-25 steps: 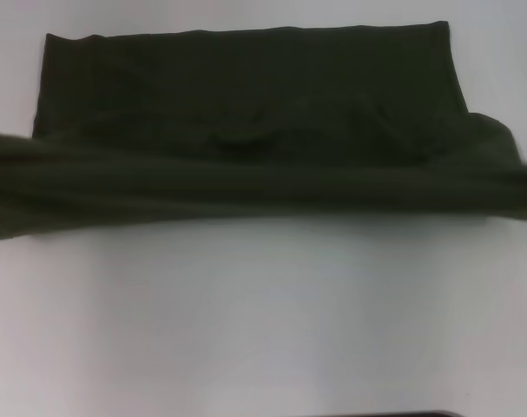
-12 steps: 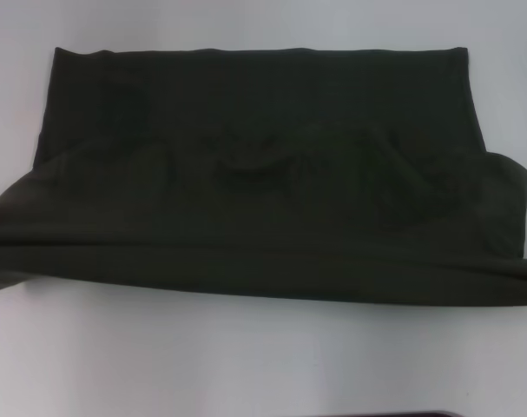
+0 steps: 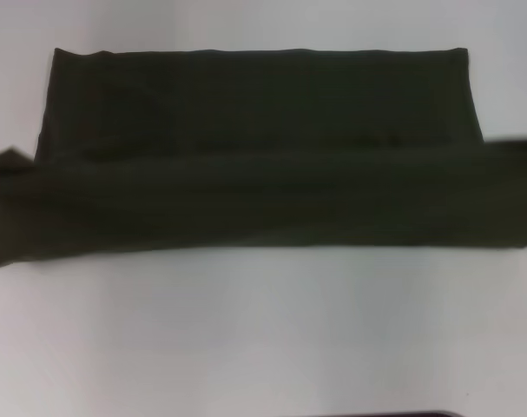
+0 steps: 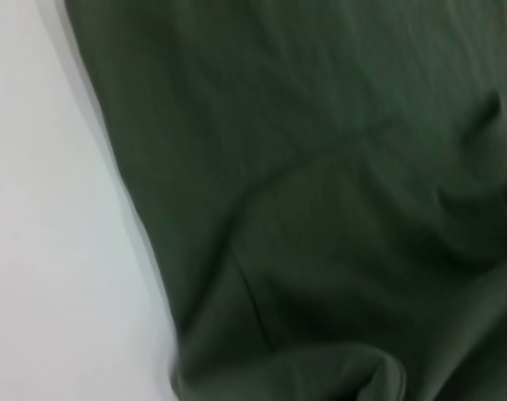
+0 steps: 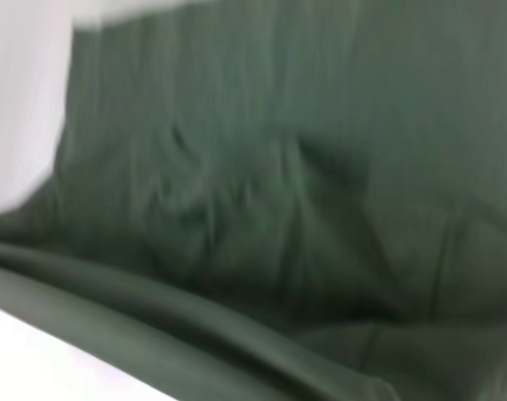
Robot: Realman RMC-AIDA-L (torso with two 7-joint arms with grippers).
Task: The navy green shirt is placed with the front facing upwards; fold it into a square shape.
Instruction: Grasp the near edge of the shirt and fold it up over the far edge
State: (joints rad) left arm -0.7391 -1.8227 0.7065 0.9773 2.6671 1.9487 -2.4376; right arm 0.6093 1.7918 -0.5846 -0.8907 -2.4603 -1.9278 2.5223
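Cloth fills most of the head view: the navy green shirt (image 3: 263, 156) lies across the far half of the white table (image 3: 263, 339), its far edge flat and straight, its near portion a long raised band running off both sides of the picture. Both grippers hold the fabric. Judging from the band's uneven ends, the fold may land skewed if one side drops first. Small creases visible in both wrist views could get trapped underneath.
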